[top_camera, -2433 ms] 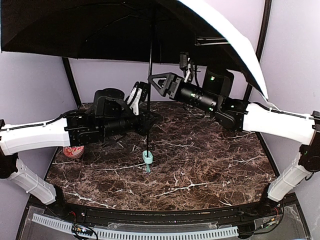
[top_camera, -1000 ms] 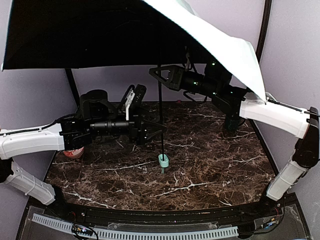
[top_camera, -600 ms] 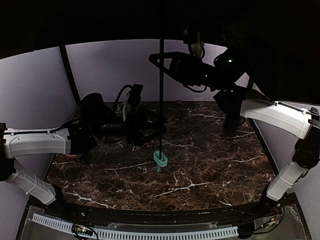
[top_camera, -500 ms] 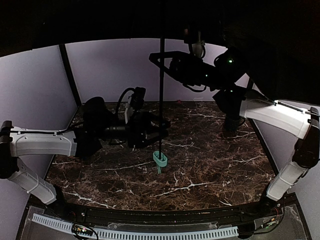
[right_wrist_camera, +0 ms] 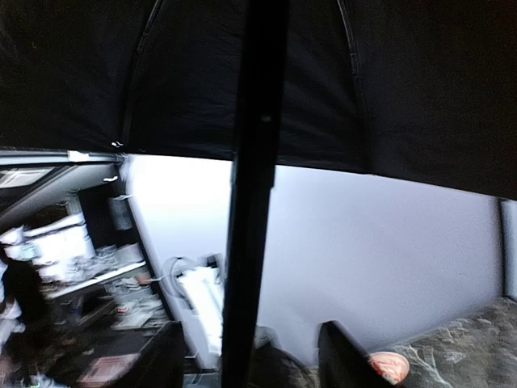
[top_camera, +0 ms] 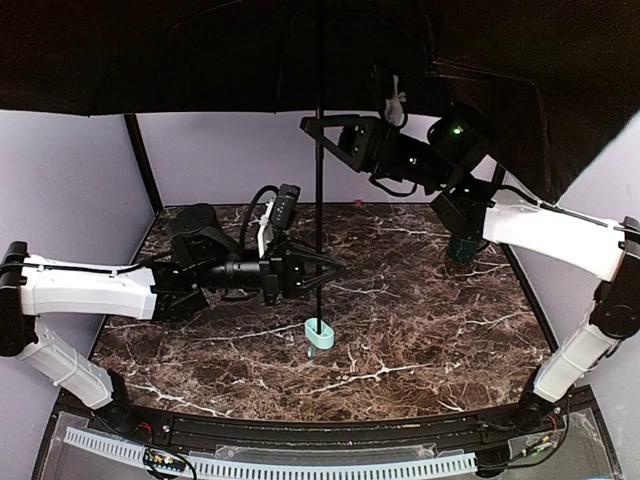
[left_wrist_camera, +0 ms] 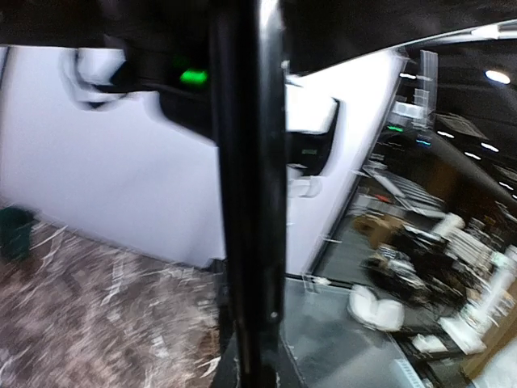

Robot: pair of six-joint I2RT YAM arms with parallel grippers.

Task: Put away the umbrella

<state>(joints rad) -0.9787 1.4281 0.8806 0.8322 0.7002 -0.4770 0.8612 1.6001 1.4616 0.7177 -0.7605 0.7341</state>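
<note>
Dark brown, white-veined marble tabletop (top_camera: 400, 340), with a dark green mug (top_camera: 462, 247) standing near its far right edge.

I count 1 umbrella (top_camera: 250, 60), 2 arms (left arm (top_camera: 95, 290), right arm (top_camera: 545, 232)), 1 dk green mug (top_camera: 462, 247) far right, 1 red-rimmed dish (right_wrist_camera: 388, 368) on right wrist cam only, 1 marble table (top_camera: 420, 330).

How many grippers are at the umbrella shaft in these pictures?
2. The left gripper is shut on the umbrella, low on its shaft. The right gripper is high on the shaft, under the canopy, jaws open around it. None seems hidden.
</note>
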